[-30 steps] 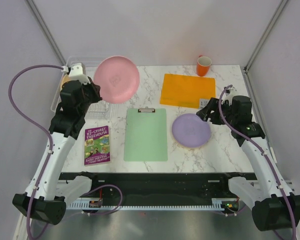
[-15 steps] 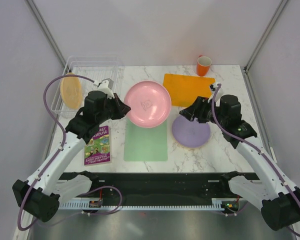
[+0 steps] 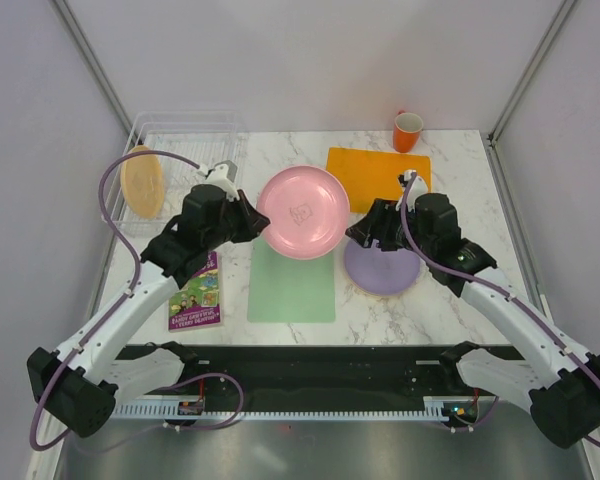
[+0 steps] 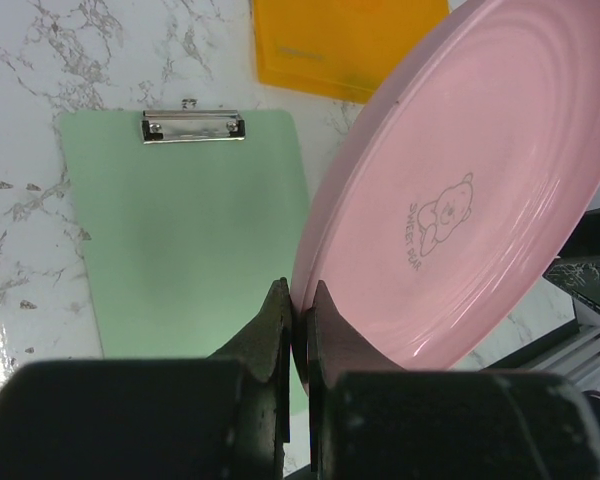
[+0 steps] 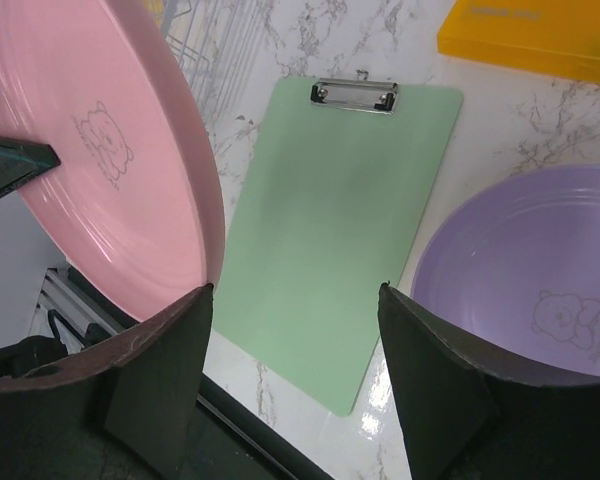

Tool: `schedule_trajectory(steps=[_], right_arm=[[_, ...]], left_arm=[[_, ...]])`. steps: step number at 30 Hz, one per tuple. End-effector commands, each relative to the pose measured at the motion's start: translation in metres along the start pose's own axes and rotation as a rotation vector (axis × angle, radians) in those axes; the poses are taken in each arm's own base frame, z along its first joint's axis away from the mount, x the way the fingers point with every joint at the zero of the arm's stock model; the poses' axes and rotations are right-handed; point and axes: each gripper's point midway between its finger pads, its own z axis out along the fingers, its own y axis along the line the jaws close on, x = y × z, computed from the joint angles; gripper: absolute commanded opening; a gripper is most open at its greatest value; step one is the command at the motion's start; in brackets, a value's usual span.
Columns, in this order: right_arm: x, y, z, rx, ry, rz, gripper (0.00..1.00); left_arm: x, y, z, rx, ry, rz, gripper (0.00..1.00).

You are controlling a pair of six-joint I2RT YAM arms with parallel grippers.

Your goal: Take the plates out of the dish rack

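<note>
Roughly half done, by the look of it. Down flat on the marble table (image 3: 280,150), right of the green clipboard (image 3: 292,285): a purple plate (image 3: 382,268). Out of the dish rack (image 3: 180,122) and up in the air over the clipboard's top end: a pink plate (image 3: 302,211), tilted on edge, hollow face up and toward the table's front edge. Left to fetch: a yellow plate (image 3: 142,181) standing on edge at the rack's left side. Cannot make out any further plate from above; possibly hidden beneath the purple one.

Left gripper (image 4: 298,300): pinched tight on the pink plate's left rim, one finger on each face, arm stretched from the rack side toward the middle of the table. Right gripper (image 5: 295,300): spread wide, holding nothing, hovering above the purple plate's left edge and aimed at the pink plate, with that plate's right rim close by one finger (image 5: 160,360) but not clearly touching. Looks like a handover, or a set-down by the purple plate, to come; neither done yet.
</note>
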Motion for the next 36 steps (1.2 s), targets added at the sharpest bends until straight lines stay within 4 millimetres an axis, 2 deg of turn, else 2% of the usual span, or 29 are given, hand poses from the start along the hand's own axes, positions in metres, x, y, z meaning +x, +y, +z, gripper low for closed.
schedule_trajectory(steps=[1, 6, 10, 17, 19, 21, 22, 25, 27, 28, 30, 31, 32, 33, 35, 36], right_arm=[[-0.018, 0.032, 0.003, -0.090, -0.052, -0.007, 0.75], [-0.021, 0.032, 0.002, -0.078, -0.063, -0.019, 0.76], [-0.020, 0.025, 0.001, -0.037, -0.065, -0.026, 0.76], [-0.015, 0.019, 0.009, -0.024, -0.041, -0.029, 0.77], [-0.014, 0.019, 0.011, -0.027, -0.042, -0.029, 0.76], [-0.014, 0.020, 0.013, -0.038, -0.042, -0.030, 0.69], [-0.014, 0.020, 0.014, -0.042, -0.039, -0.031, 0.63], [-0.014, 0.026, 0.017, -0.077, -0.037, -0.029, 0.55], [-0.012, 0.029, 0.019, -0.101, -0.033, -0.030, 0.44], [-0.011, 0.030, 0.018, -0.104, -0.031, -0.028, 0.27], [-0.012, 0.029, 0.018, -0.100, -0.037, -0.030, 0.02], [-0.013, 0.028, 0.017, -0.092, -0.045, -0.035, 0.00], [-0.018, 0.028, 0.013, -0.083, -0.064, -0.041, 0.00], [-0.017, 0.023, 0.010, -0.054, -0.060, -0.044, 0.00], [-0.031, 0.013, -0.001, 0.028, -0.116, -0.070, 0.00], [-0.026, 0.002, -0.006, 0.087, -0.093, -0.070, 0.00]], left_arm=[[0.000, -0.020, 0.009, 0.052, -0.007, -0.022, 0.02], [0.001, -0.010, 0.012, -0.007, -0.017, -0.005, 0.02], [0.002, -0.007, 0.013, -0.027, -0.014, -0.009, 0.02], [0.002, -0.021, 0.009, 0.035, -0.002, -0.005, 0.02], [0.004, -0.031, 0.005, 0.088, 0.014, -0.007, 0.02], [0.006, -0.040, 0.002, 0.140, 0.025, -0.009, 0.02], [0.007, -0.042, 0.000, 0.155, 0.026, -0.009, 0.02], [0.011, -0.050, -0.003, 0.211, 0.037, -0.016, 0.02], [0.014, -0.056, -0.007, 0.257, 0.037, -0.013, 0.02], [0.014, -0.056, -0.007, 0.256, 0.038, -0.012, 0.02], [0.018, -0.053, -0.006, 0.254, 0.046, -0.005, 0.02], [0.020, -0.051, -0.005, 0.245, 0.050, -0.002, 0.02], [0.022, -0.048, -0.003, 0.231, 0.057, -0.008, 0.05], [0.026, -0.039, -0.001, 0.189, 0.067, -0.012, 0.25], [0.029, -0.028, 0.002, 0.131, 0.071, -0.007, 0.52], [0.027, -0.016, 0.004, 0.069, 0.053, -0.002, 0.74]])
